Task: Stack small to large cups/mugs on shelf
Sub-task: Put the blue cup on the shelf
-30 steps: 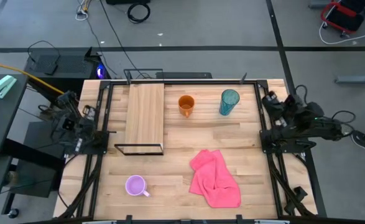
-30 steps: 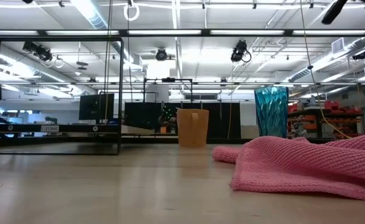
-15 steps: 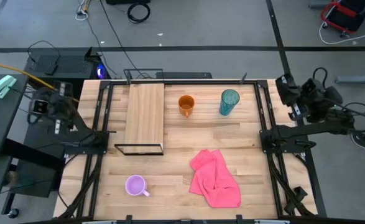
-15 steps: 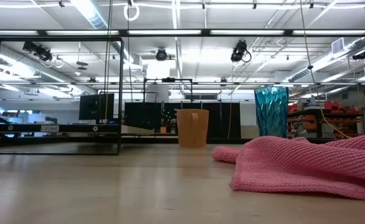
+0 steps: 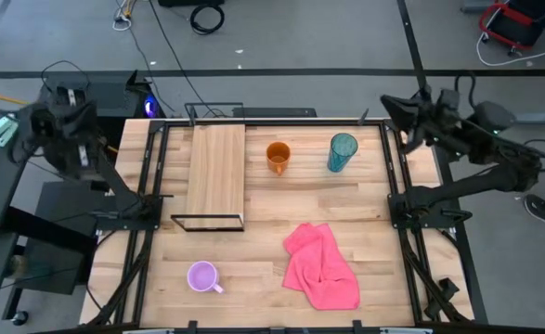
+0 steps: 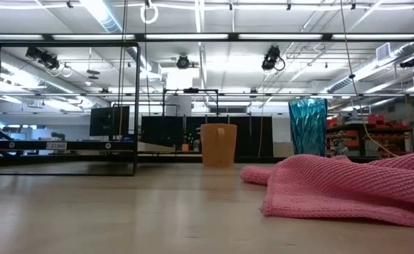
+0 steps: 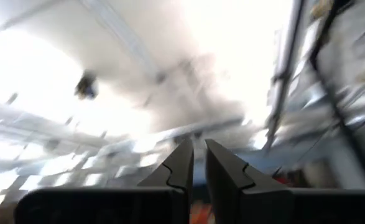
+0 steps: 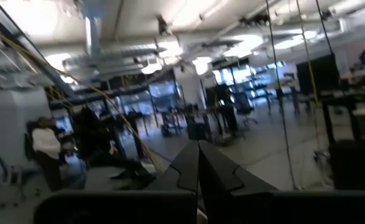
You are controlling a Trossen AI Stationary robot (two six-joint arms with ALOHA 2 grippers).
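Workshop w/ ceiling strip lights lay behind the table (image 5: 346, 199). Shelf (image 5: 216, 170) sat far-left, bare. Pink cloth (image 5: 321, 267) lay near-right. Tumbler (image 5: 342, 152) and orange mug (image 5: 278, 156) stood far, right of shelf; lilac mug (image 5: 202, 276) near-left, well apart.

Left gripper (image 7: 196, 163) was raised off the table's left edge, fingers a slit apart, empty. Right gripper (image 8: 198, 160) was up at far-right, fingers together, empty.

Judgement: reach for tumbler first, largest as base; grip low, keep upright. Upside-down label on shelf's bar seems to read "SHELF".
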